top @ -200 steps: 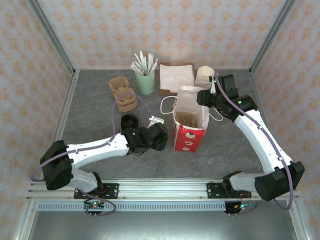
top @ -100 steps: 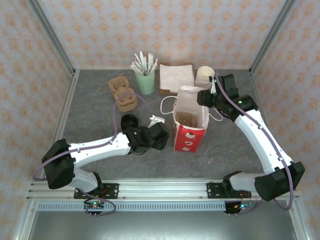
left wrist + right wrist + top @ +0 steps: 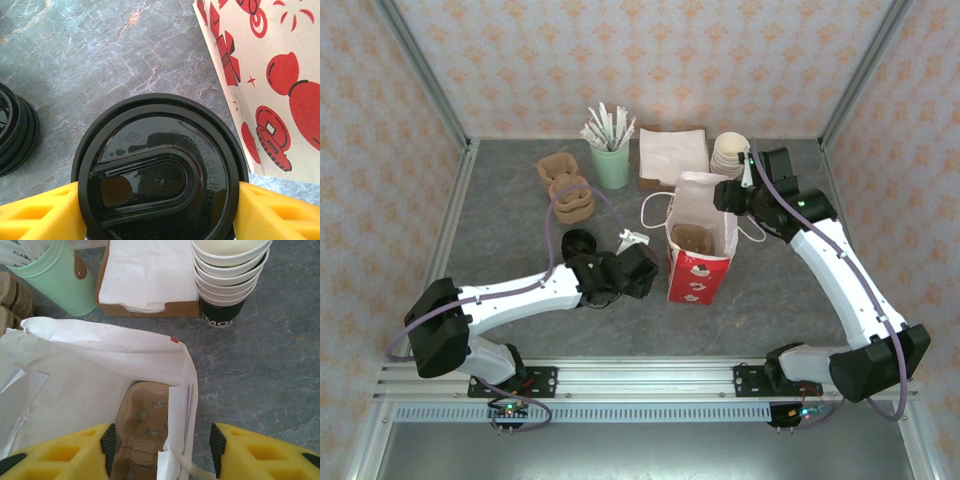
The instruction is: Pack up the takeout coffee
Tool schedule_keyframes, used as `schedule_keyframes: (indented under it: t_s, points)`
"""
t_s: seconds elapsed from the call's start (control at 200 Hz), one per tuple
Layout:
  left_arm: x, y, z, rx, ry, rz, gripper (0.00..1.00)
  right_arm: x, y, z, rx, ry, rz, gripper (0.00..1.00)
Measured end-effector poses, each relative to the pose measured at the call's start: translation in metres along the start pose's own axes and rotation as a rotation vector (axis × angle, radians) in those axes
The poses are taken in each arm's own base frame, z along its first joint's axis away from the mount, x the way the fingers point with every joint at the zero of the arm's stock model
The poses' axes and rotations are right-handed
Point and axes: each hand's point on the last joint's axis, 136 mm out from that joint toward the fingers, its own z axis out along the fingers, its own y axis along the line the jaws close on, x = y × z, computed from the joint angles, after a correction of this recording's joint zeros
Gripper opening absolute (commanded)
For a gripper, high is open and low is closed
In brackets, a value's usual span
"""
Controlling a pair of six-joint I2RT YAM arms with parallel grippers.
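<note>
Left jaws around the takeout coffee (image 3: 160, 170), beside the bag (image 3: 270, 75)
The cup stands on the table (image 3: 75, 50), lower middle of the left wrist view; whether the jaws already press it, I cannot tell. Right jaws stand open astride the bag's wall.

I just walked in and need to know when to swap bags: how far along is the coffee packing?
Done: the red-and-white bag stands open with a pulp carrier inside, its wall between the open jaws of the right gripper. In hand: the left gripper straddles the takeout coffee, which sits beside the bag; a firm grip isn't clear. Left: lift the cup into the bag.
</note>
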Motion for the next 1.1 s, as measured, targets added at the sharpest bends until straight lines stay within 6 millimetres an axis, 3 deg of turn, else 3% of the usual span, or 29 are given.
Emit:
schedule_keyframes:
  t_s: [0.125,0.27,0.435,0.906,1.011,1.101]
  points:
    - [-0.002,0.002,-0.006,0.004,-0.007,-0.003,0.69,0.001,0.000,-0.003,-0.003,0.001,0.032,0.54]
    - [-0.012,0.008,-0.027,0.010,-0.030,-0.013,0.69,-0.001,0.001,-0.012,-0.011,-0.021,0.062,0.52]
    - [-0.039,0.010,-0.063,0.044,-0.094,-0.045,0.68,-0.001,0.001,-0.020,-0.017,-0.035,0.085,0.51]
    - [-0.106,0.038,-0.171,0.053,-0.260,-0.101,0.68,0.015,-0.005,-0.012,0.003,0.015,0.089,0.51]
    - [-0.116,0.041,-0.189,0.065,-0.286,-0.101,0.68,0.017,-0.004,-0.007,0.003,0.032,0.090,0.46]
    - [-0.123,0.045,-0.202,0.069,-0.307,-0.105,0.68,0.021,-0.002,0.002,-0.007,0.061,0.117,0.32]
